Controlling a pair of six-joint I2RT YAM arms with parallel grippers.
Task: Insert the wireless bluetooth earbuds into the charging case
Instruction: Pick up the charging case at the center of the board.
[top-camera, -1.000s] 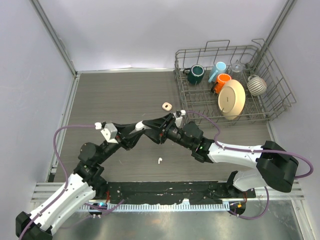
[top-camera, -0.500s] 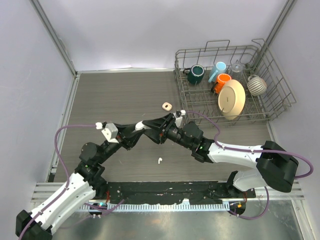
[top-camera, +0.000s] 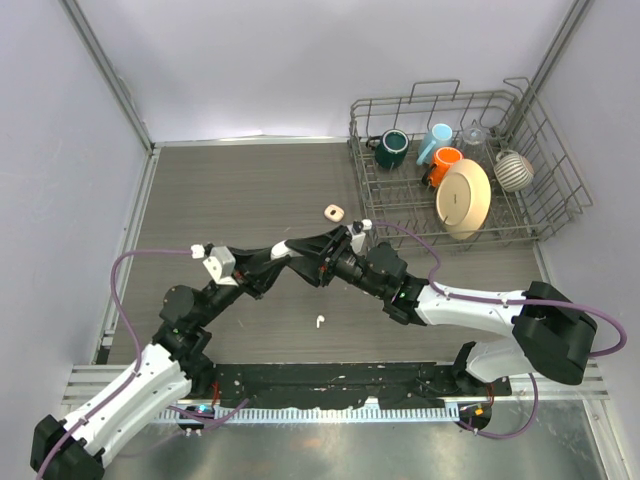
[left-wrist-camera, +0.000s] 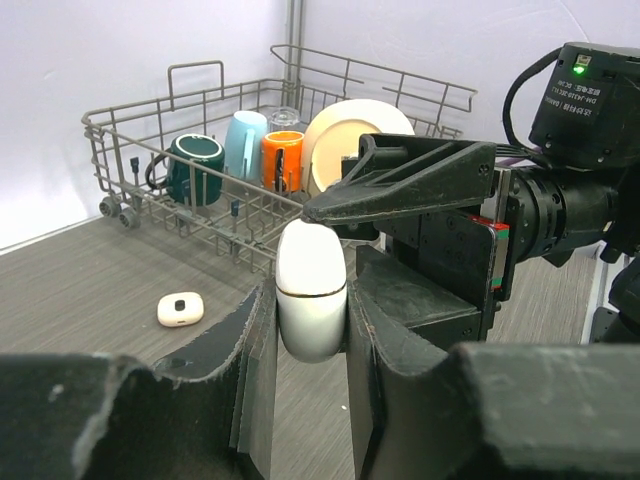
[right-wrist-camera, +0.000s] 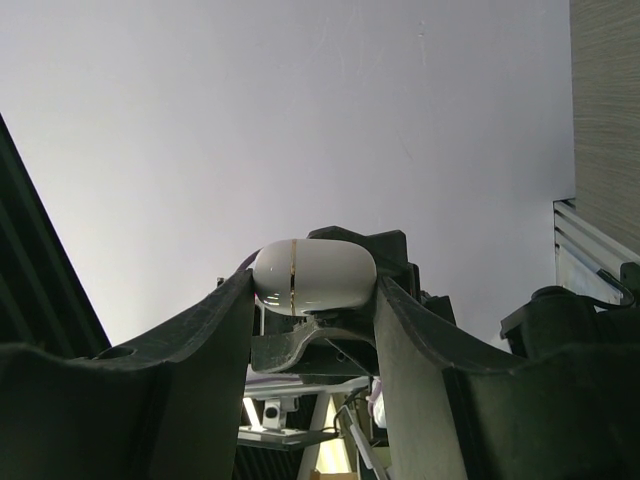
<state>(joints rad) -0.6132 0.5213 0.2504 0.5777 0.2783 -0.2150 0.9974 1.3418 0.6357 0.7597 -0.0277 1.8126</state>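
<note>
A white charging case (left-wrist-camera: 311, 262) with a thin gold seam is held in the air above the middle of the table. My left gripper (left-wrist-camera: 311, 300) is shut on its lower half, and both fingers press its sides. My right gripper (right-wrist-camera: 313, 292) is shut on the same charging case (right-wrist-camera: 313, 272) from the other side. In the top view the two grippers meet at one spot, left gripper (top-camera: 282, 254) against right gripper (top-camera: 336, 260), and the case shows between them. One tiny white earbud (top-camera: 320, 321) lies on the table in front of them.
A second small white case (top-camera: 334, 212) lies on the table beyond the grippers, also seen from the left wrist (left-wrist-camera: 181, 308). A wire dish rack (top-camera: 530, 232) at the back right holds mugs, a plate and a striped mug.
My left gripper's jaws have closed in on the charging case. Both arms have stayed almost still, and the right gripper's hold has not changed.
</note>
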